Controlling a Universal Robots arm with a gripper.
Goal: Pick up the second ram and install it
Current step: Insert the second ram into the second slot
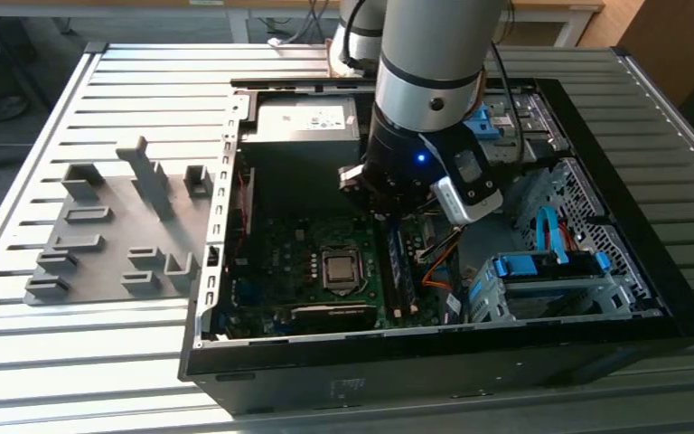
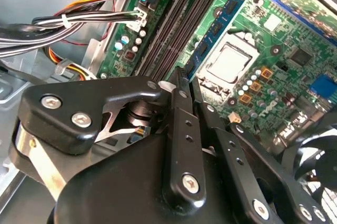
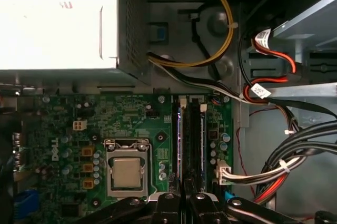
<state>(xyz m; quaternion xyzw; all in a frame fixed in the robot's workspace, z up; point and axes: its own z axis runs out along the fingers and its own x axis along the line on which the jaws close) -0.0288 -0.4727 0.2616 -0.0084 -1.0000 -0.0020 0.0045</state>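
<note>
The second ram (image 2: 213,31) is a blue-green strip with dark chips. It is held on edge by my gripper above the motherboard slots beside the processor (image 2: 229,60). From above it shows as a thin bluish edge in the first wrist view (image 3: 179,139), and as a dark strip in the exterior view (image 1: 398,271). My gripper (image 2: 188,80) is low inside the open computer case, its black fingers (image 2: 179,129) drawn close on either side of the strip's end. The fingertips also meet over the slot line in the first wrist view (image 3: 183,197). I cannot tell how far above the slots the ram is.
A gray slotted rack (image 1: 106,226) lies on the table at the exterior view's left. The power supply (image 1: 304,117) fills the case's far left corner. Cable bundles (image 3: 284,166) run beside the slots. Blue drive-bay clips (image 1: 540,264) sit at the exterior view's right.
</note>
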